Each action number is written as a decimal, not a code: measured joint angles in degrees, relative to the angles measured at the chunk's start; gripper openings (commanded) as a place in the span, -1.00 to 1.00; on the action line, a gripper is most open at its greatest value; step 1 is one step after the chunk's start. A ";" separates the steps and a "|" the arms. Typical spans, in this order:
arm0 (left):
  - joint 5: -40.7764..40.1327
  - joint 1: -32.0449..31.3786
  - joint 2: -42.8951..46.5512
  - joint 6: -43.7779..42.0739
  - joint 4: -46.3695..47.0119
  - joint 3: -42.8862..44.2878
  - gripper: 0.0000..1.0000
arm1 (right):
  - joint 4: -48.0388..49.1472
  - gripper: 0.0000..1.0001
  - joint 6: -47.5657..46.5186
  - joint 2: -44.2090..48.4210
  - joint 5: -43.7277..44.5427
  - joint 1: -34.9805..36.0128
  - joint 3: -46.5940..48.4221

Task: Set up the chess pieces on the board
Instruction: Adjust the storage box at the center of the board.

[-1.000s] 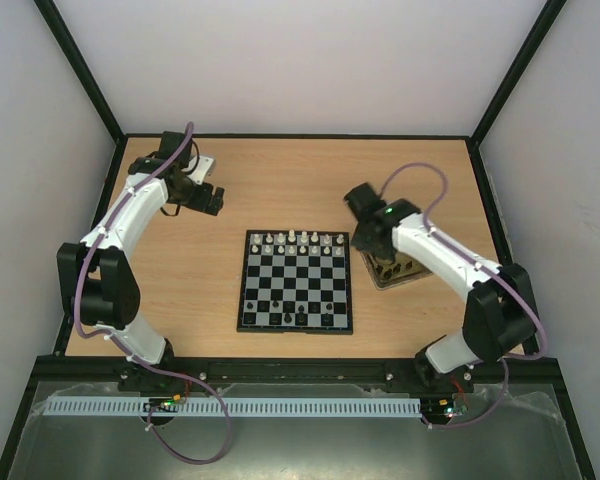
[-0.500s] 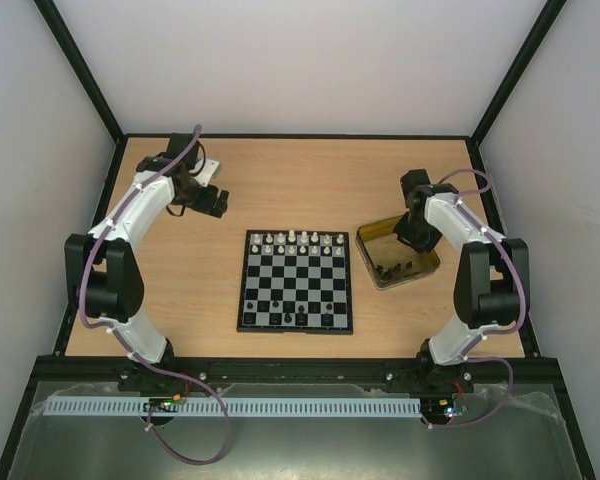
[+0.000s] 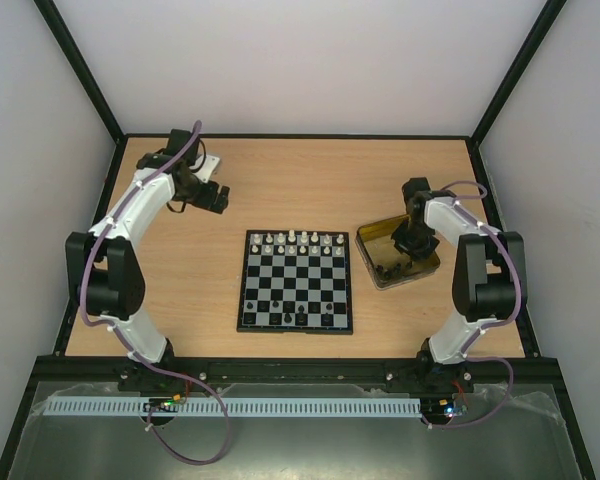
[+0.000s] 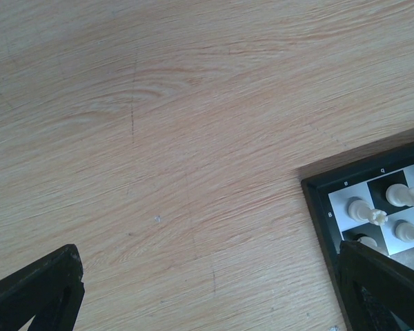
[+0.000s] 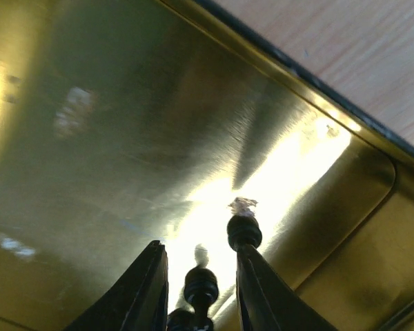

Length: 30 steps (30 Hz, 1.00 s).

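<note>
Inside the gold tray [image 5: 124,138], your right tool [image 5: 200,258] stands narrowly parted astride a black piece [image 5: 201,283], gaps on both sides; it looks lined up for a pinch. A second black piece [image 5: 243,231] sits just beside one finger and may get nudged. Your left tool [image 4: 207,252], wide, hangs over the bench [image 4: 159,138] off the board [image 3: 295,285], out of the way. White pieces [image 3: 293,238] line its far rows.

Even bright light — hard glare on gold tray [image 5: 124,83], shadows soft.
</note>
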<state>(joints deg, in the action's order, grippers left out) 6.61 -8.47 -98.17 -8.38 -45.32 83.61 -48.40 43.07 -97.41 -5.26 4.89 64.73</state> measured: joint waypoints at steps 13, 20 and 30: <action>0.00 0.00 -1.09 0.04 -0.02 0.02 0.99 | 1.57 -0.45 0.02 0.00 -0.83 -2.01 -4.59; 0.00 0.00 -1.66 0.04 -0.07 0.24 0.98 | 1.46 -0.45 0.00 0.00 -0.22 -2.34 -3.13; 0.00 0.00 -2.03 0.04 -0.02 0.79 0.99 | 1.07 -0.46 -0.02 0.00 0.17 -2.43 -1.62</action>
<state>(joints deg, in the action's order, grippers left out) 6.61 -8.47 -100.20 -8.34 -45.34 84.40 -47.33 43.05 -97.41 -5.08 2.46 63.11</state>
